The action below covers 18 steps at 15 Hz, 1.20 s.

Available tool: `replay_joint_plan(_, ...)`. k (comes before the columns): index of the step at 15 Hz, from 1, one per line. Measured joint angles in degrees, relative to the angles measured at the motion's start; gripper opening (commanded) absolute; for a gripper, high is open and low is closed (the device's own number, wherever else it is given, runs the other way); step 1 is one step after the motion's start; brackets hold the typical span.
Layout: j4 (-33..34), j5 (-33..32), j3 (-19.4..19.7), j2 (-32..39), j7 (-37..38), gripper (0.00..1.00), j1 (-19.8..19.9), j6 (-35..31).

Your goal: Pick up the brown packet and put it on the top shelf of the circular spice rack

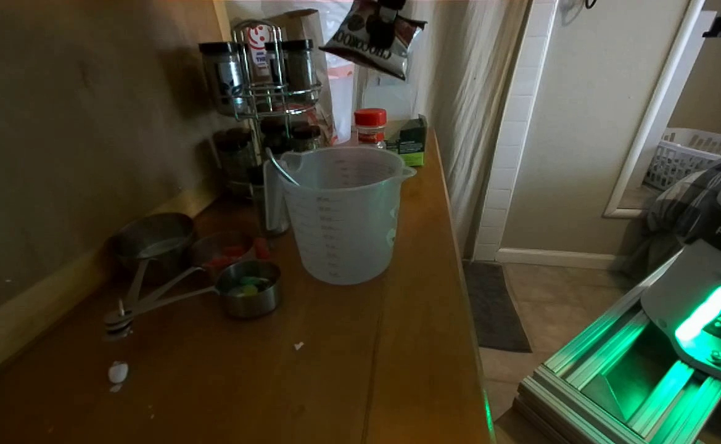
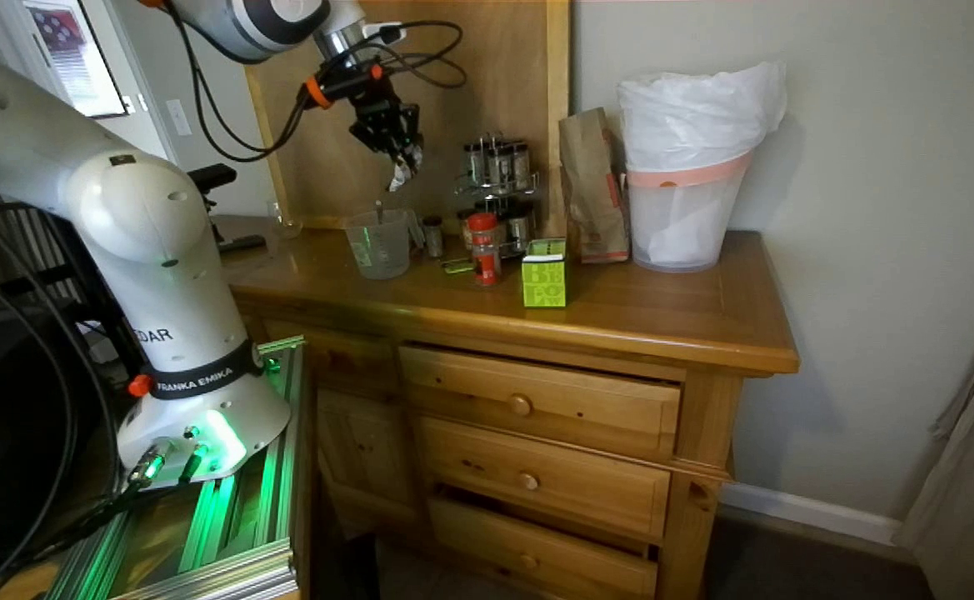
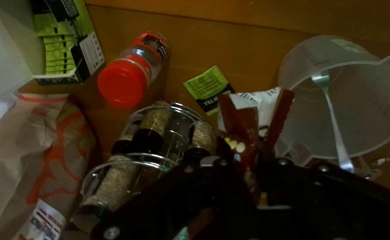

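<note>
The brown packet (image 1: pixel 363 49) has silver-white parts and dark lettering that appears upside down. It also shows in the wrist view (image 3: pixel 245 116). My gripper (image 2: pixel 407 150) is shut on it and holds it in the air, with its loose end hanging down (image 2: pixel 401 177). The jaws show at the lower middle of the wrist view (image 3: pixel 240 145). The circular spice rack (image 1: pixel 266 92) has two wire tiers of jars with dark lids. In an exterior view it stands to the right of the packet (image 2: pixel 499 183). In the wrist view it lies left of the jaws (image 3: pixel 148 160). The packet is apart from the rack.
A translucent measuring jug (image 1: pixel 348 216) holding a fork (image 3: pixel 333 123) stands beside the rack. A red-lidded jar (image 2: pixel 485 250), a green tea box (image 2: pixel 544 279), a paper bag (image 2: pixel 593 183) and a lined bin (image 2: pixel 686 175) stand nearby. Measuring cups (image 1: pixel 249 296) lie by the wooden panel.
</note>
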State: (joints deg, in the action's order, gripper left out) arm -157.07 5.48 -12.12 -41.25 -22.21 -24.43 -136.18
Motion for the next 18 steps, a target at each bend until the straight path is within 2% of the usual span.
replay_joint_plan(1, -0.09, -0.6, -0.53, -1.48, -0.35, 0.2, -1.89, 1.08)
replay_joint_plan(3, -0.26, -0.68, -1.88, -2.06, 0.16, 0.2, -4.42, 2.17)
replay_joint_plan(4, -0.3, -0.68, -2.29, -1.79, 0.22, 0.05, -4.71, 2.19)
replay_joint_plan(6, -0.3, -0.71, -2.27, -1.3, 0.22, 0.05, -4.71, 2.19)
replay_joint_plan(8, -0.17, -2.16, -2.47, -1.23, -0.9, 0.05, -5.08, -1.0)
replay_joint_plan(12, 3.57, -9.73, -4.42, 0.18, -3.7, 0.05, -5.41, -2.49)
replay_joint_plan(15, 7.52, -15.53, -4.65, 4.17, -7.74, 0.05, -5.23, -2.52)
replay_joint_plan(18, 11.12, -22.95, -4.58, 9.52, -11.81, 0.05, -3.36, -3.98)
